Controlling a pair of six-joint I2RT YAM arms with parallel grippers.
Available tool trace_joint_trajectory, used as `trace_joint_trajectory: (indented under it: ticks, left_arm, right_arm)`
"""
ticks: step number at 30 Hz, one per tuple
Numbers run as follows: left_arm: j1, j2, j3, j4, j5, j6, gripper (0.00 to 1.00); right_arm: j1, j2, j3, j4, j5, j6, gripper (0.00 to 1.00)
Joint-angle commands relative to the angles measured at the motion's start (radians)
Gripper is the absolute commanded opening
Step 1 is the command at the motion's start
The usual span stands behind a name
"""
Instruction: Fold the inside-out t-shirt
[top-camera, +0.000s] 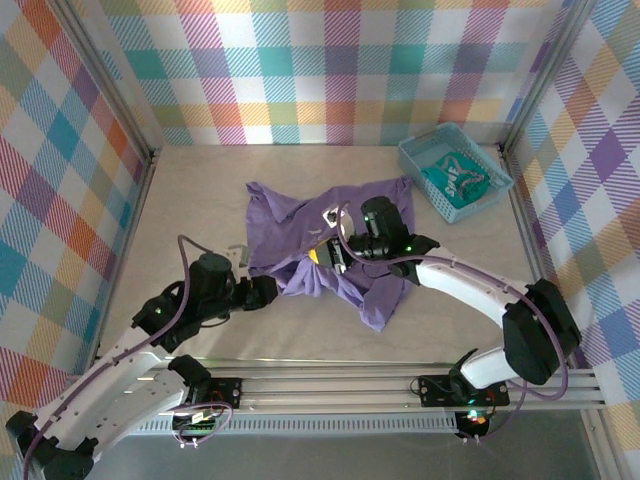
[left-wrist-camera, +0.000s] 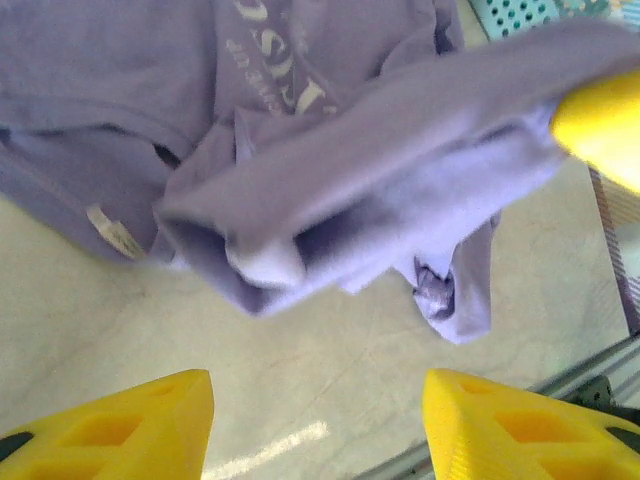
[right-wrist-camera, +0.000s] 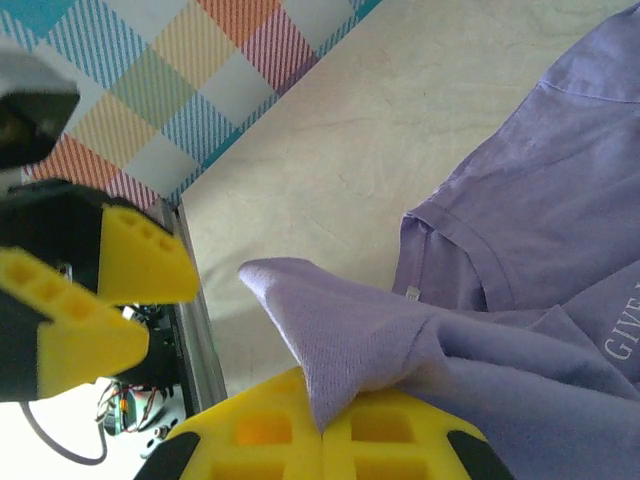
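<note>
The inside-out t-shirt (top-camera: 290, 220) is a lavender-purple heap in the middle of the table, with white lettering showing. My right gripper (top-camera: 322, 256) is over its near part, shut on a fold of the cloth (right-wrist-camera: 340, 330) that rises from between the yellow fingers (right-wrist-camera: 400, 430). That fold hangs lifted above the table (left-wrist-camera: 400, 130). My left gripper (top-camera: 270, 292) is just left of the shirt's near edge, open, with bare table between its yellow fingers (left-wrist-camera: 520, 430); it touches no cloth.
A small teal basket (top-camera: 424, 183) stands at the back right and holds a teal garment with white markings (top-camera: 455, 178). Plaid walls close in the left, back and right sides. A metal rail (top-camera: 400, 385) runs along the near edge.
</note>
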Motion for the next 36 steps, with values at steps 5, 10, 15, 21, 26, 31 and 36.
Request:
trace_joint_trajectory:
  ticks: [5,10,15,21,26,31,36]
  left_arm:
    - [-0.038,0.099,-0.059,0.203,0.026,-0.038,0.57]
    - [-0.034,0.195,-0.014,0.263,-0.048,-0.007,0.54]
    - [-0.014,0.290,0.026,0.267,-0.087,0.018,0.52]
    - [0.018,0.351,0.055,0.284,-0.101,0.046,0.43]
    - [0.039,0.392,0.064,0.338,-0.087,0.062,0.32]
    - [0.063,0.414,0.076,0.351,-0.075,0.079,0.22]
    - [0.078,0.367,0.076,0.358,-0.011,0.105,0.02]
  right_arm:
    - [-0.005,0.009,0.028,0.023,-0.002,0.042,0.00]
    - [-0.005,-0.007,0.014,0.017,0.002,0.036,0.00]
    - [-0.005,-0.012,0.006,0.017,0.001,0.030,0.00]
    - [-0.005,-0.023,-0.006,0.014,0.004,0.026,0.00]
    - [-0.006,-0.051,-0.026,0.014,0.024,0.016,0.00]
    - [-0.006,-0.066,-0.028,0.001,0.027,0.007,0.00]
    - [-0.006,-0.079,-0.037,-0.016,0.057,-0.012,0.00]
